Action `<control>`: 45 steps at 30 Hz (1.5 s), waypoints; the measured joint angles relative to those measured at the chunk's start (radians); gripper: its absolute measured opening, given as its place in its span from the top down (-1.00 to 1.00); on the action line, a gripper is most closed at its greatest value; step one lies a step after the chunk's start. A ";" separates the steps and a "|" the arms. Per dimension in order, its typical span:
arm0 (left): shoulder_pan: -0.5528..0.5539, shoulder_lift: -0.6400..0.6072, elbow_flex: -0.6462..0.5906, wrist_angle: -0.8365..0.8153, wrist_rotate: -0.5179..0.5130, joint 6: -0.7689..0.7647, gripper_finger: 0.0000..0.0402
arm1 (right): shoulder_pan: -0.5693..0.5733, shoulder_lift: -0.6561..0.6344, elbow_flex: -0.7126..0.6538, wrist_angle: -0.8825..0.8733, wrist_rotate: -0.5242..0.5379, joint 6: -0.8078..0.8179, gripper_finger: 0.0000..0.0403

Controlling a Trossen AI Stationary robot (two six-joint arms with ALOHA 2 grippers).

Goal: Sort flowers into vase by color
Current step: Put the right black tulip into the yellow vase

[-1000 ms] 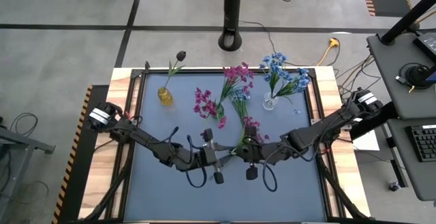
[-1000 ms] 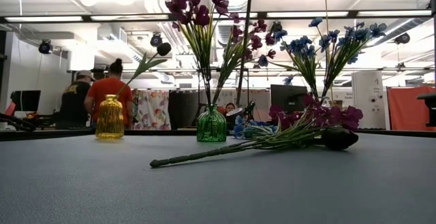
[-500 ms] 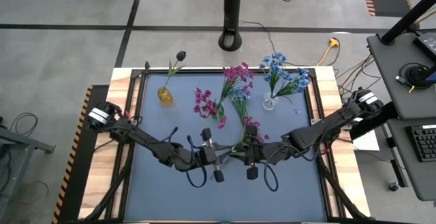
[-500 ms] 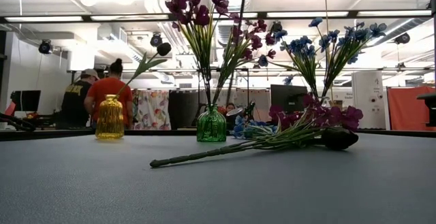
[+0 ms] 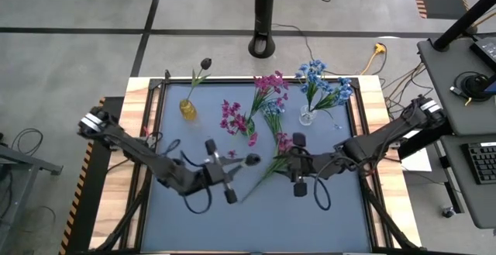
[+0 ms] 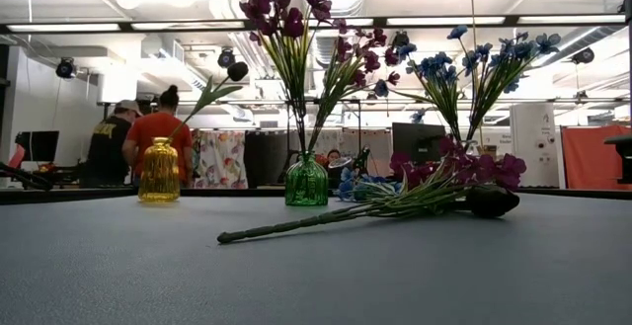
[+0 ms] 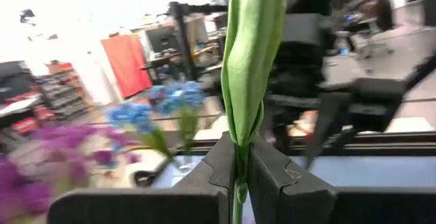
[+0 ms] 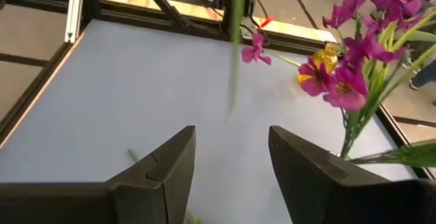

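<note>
Gripping green stem (image 7: 240,108), left claw (image 7: 236,176) mid-table; right claw (image 8: 228,173) open.

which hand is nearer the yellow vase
Left. The left hand sits toward the table's middle, on the yellow vase side, gripping a green stem. The right hand is farther across.

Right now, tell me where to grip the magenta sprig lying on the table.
Take its bare green stem midway, coming straight down with the open right gripper, fingers across it. It lies flat and diagonal; the blooms crowd a dark bud.
</note>
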 joint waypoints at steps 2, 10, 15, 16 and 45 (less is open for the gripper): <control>0.002 -0.063 -0.031 -0.026 -0.020 0.019 0.96 | 0.000 -0.006 0.000 -0.005 0.001 0.003 0.12; 0.057 -0.391 -0.277 -0.046 -0.250 0.095 0.96 | 0.000 0.018 0.000 -0.006 0.000 -0.003 0.13; 0.094 -0.609 -0.429 -0.045 -0.288 0.107 0.96 | 0.000 0.038 -0.001 -0.005 0.002 -0.009 0.13; 0.102 -0.649 -0.455 -0.044 -0.287 0.105 0.96 | 0.000 0.038 -0.001 -0.006 0.002 -0.011 0.13; 0.653 -0.916 -0.605 -0.046 -0.087 0.119 0.96 | -0.040 0.038 -0.001 0.033 0.003 -0.035 0.13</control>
